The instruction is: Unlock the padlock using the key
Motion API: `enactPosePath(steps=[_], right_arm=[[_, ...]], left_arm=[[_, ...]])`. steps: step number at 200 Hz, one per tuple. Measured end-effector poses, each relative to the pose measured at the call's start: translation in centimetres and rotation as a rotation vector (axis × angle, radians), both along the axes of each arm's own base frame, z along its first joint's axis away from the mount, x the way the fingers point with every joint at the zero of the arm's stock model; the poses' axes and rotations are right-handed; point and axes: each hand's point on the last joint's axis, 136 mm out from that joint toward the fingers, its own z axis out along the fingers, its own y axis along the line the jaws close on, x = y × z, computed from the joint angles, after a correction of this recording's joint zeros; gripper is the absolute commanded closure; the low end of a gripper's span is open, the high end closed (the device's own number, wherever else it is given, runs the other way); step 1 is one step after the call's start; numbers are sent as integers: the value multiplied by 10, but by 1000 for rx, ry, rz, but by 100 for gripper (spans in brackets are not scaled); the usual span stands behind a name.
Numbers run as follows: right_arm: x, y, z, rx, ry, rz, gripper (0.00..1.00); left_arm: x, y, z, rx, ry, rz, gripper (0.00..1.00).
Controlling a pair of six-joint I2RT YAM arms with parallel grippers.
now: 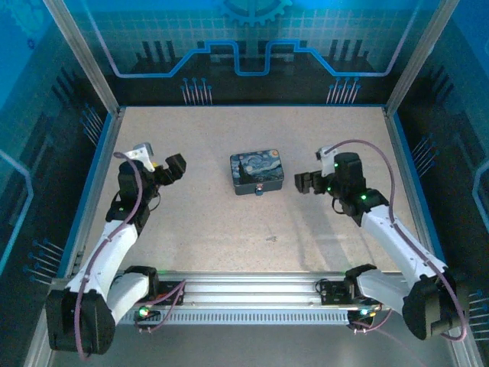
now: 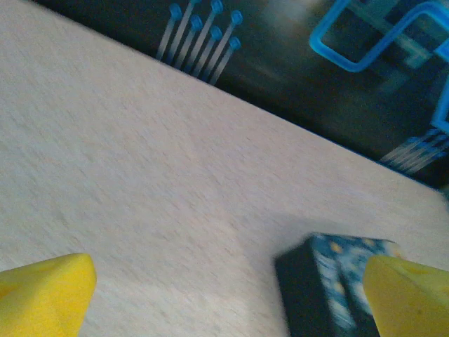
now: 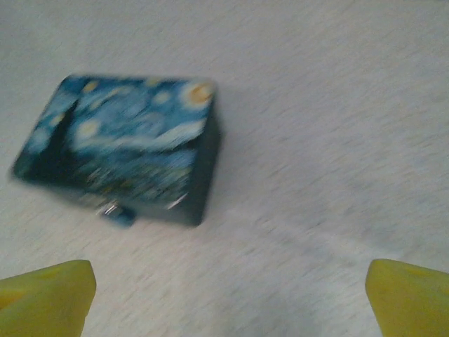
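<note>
Blue tin [image 1: 257,173] sits mid-table; the right wrist view brings out the padlock [image 3: 116,210] at its front edge, while overhead the key [image 1: 270,238] lies apart. Left gripper [image 1: 170,167] and right gripper [image 1: 306,182] gape wide over bare board [image 1: 191,229].

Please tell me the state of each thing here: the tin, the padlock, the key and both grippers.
tin: lid closed.
padlock: at the tin's front edge; too blurred to tell whether locked.
key: lying loose, apart from the tin.
left gripper: open, empty.
right gripper: open, empty.
</note>
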Motion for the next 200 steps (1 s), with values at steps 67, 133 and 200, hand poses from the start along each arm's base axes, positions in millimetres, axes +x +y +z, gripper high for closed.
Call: enactPosePath(steps=[67,133,200], right_arm=[[-96,72,-82,-38,533,234,24],[-116,98,-121,-153,786,311,42],[-127,107,-143,-244,894,337,54]], left_arm=[[-44,-105,-63,-295,269,-255,1],[-42,-139,-78,-350,321,-312,1],[-41,-140,-76,-363,316,-309,1]])
